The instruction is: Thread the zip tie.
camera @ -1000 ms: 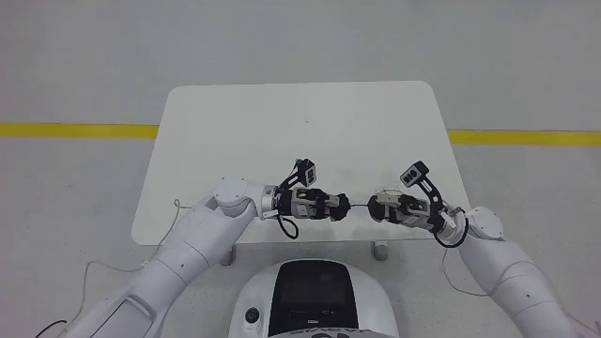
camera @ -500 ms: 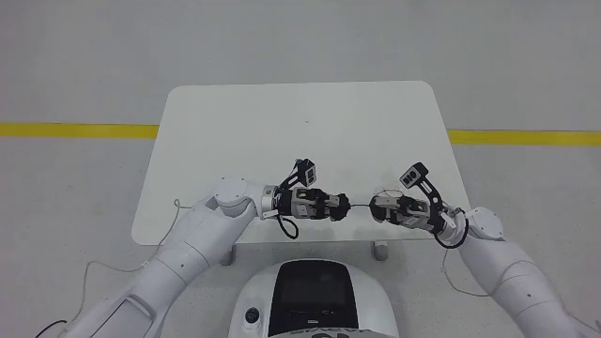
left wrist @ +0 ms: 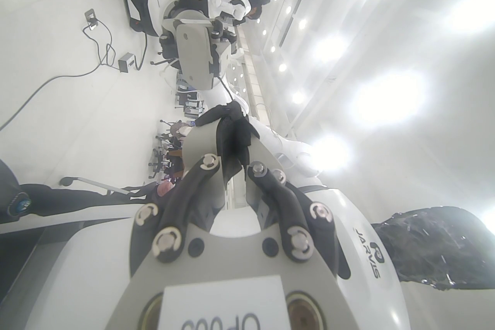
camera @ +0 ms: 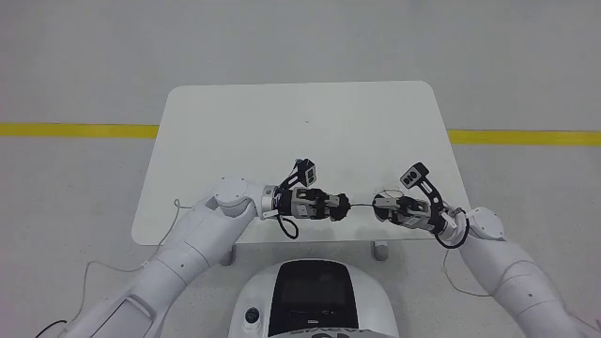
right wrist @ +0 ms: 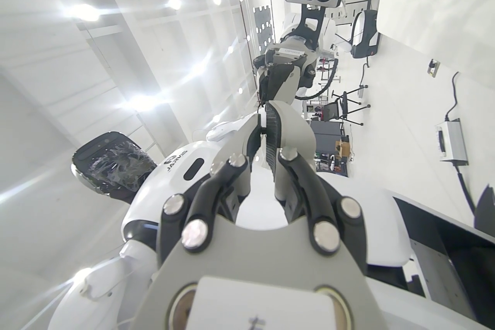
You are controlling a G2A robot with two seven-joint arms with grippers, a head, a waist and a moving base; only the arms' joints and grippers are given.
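- Black and thin, the tie [camera: 360, 207] hangs in the air between the two pincers, low in the middle of the top view, just over the near edge of the tabletop [camera: 300, 122].
- Over the last second the right pincer [camera: 378, 206] has slid a little toward the right of that frame, away from the left pincer [camera: 342, 208], which has kept its place.
- Both pincers are pressed together on the tie, one at each end; each wrist view shows the dark strap nipped in its own grip.
- As I judge it, that small pull draws the strap straighter, so the tail is either going through the head or being lined up with it; the head is too small to make out.
- White with rounded corners, the tabletop stands on a pale grey floor [camera: 94, 56] crossed by yellow lines [camera: 75, 130].
- Ceiling lamps [left wrist: 383, 99] glare at the right of the left wrist view, and a cable [left wrist: 50, 80] trails across the floor at its left.
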